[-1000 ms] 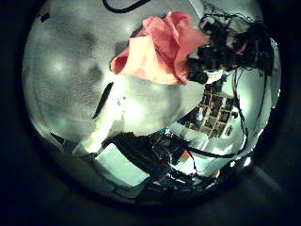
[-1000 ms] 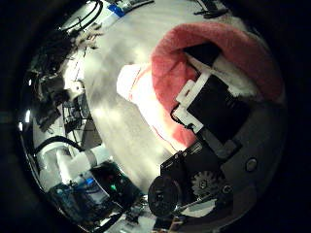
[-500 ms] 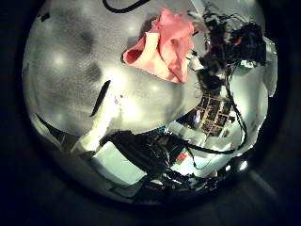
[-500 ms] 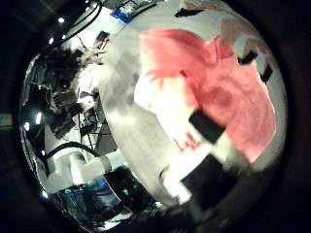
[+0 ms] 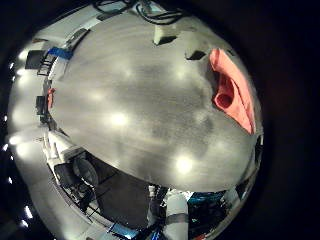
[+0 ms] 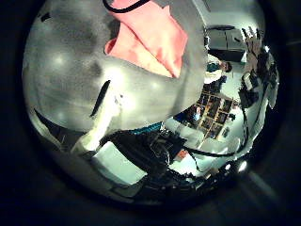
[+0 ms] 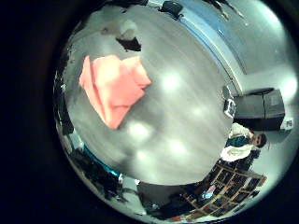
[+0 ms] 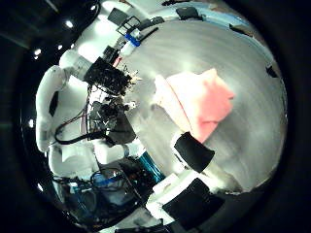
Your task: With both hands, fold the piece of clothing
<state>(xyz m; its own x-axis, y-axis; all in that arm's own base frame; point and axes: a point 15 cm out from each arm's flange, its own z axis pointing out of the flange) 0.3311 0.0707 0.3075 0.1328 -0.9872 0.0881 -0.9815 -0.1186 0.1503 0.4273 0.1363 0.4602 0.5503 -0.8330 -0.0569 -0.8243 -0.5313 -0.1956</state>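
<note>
The pink garment (image 7: 112, 86) lies folded and compact on the grey surface (image 7: 187, 112), held by neither hand, whose fingers I cannot tell; folding looks finished, perhaps needing smoothing.

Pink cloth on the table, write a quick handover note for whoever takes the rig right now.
Pink cloth lies on the grey table, loosely folded in layers, held by neither robot hand.
Right robot hand: above the table beside the cloth, holding nothing; fingers not clear enough to tell.
Left robot hand: away from the cloth, but in view.
Done: at least one fold appears to be in.
Left: judge whether another fold or a tidy-up of the uneven edges is needed.
</note>
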